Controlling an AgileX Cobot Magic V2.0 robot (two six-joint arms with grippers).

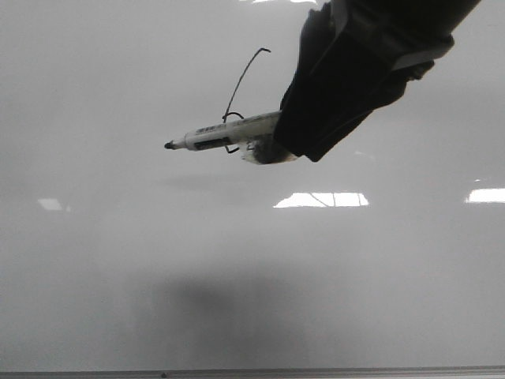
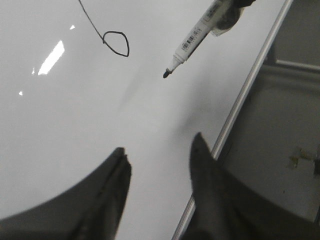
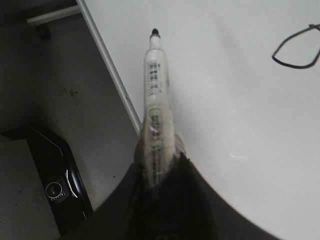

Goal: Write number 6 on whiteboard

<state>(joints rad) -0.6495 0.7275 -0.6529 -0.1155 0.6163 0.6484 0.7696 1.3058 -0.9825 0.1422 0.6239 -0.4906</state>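
One marker (image 1: 225, 135), white barrel with black tip, is clamped in the right pincer (image 1: 278, 134); both jaws close on its rear half, where a clear wrapping surrounds the barrel. The barrel carries a dark printed label band and rows of small print, too blurred in every view to read; no brand legible.

The number 6 (image 1: 239, 95) is drawn in thin black line on the whiteboard (image 1: 118, 260): a long slanted, curved stem with a hooked top end and a small pointed loop at its foot. In the front view the marker barrel crosses in front of the loop, so only parts of the loop show above and below the barrel. The right pincer sits well away from the loop, which lies off to the side of the marker tip. The tip points past the figure and, in the left wrist view, it appears lifted clear of the board surface, with a faint shadow under it.

Left pincer (image 2: 160, 160): jaws partly open, nothing between them, over bare board beside the thin metal frame edge (image 2: 245, 95). The loop is well apart from it, beyond the marker tip.

Bright rectangular reflections (image 1: 321, 200) lie on the board toward its near edge.
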